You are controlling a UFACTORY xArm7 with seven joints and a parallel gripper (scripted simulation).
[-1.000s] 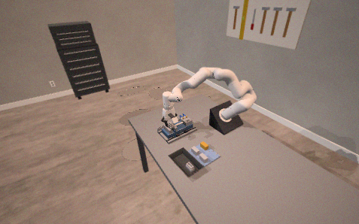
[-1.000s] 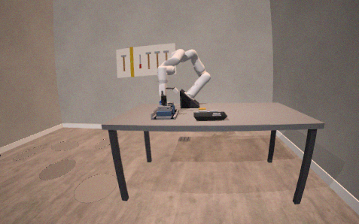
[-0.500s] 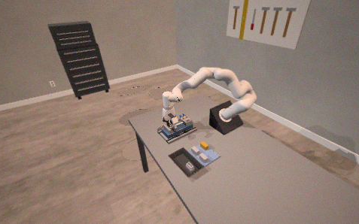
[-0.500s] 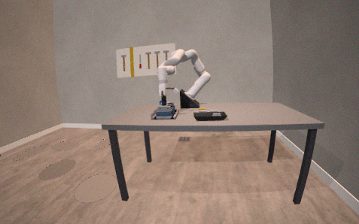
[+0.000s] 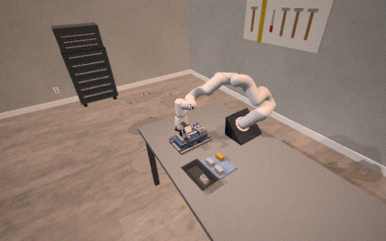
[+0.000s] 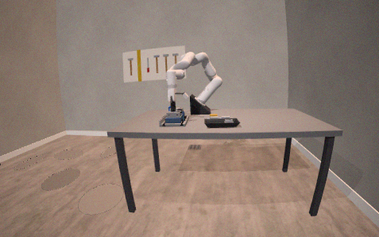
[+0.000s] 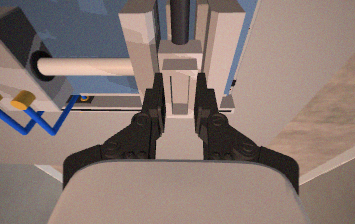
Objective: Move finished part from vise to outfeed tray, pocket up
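Grey walls and a wood floor are surrounding the grey table [image 5: 286, 190], where I am reaching down from my black base wedge [image 5: 243, 126] at the far side. My gripper [image 7: 180, 86] is standing over the vise [image 5: 191, 137] near the table's far left edge, its black fingers pressing narrowly on both sides of the finished part [image 7: 180, 82], a pale block that is sitting upright between the vise's two tan jaws. To the left of the part, a cream screw rod [image 7: 85, 67] is running into a grey block [image 7: 15, 60], with blue hoses [image 7: 33, 122] bending below it. Nearer on the table, the dark outfeed tray [image 5: 193, 169] is lying beside a blue mat [image 5: 230, 167] carrying small blocks.
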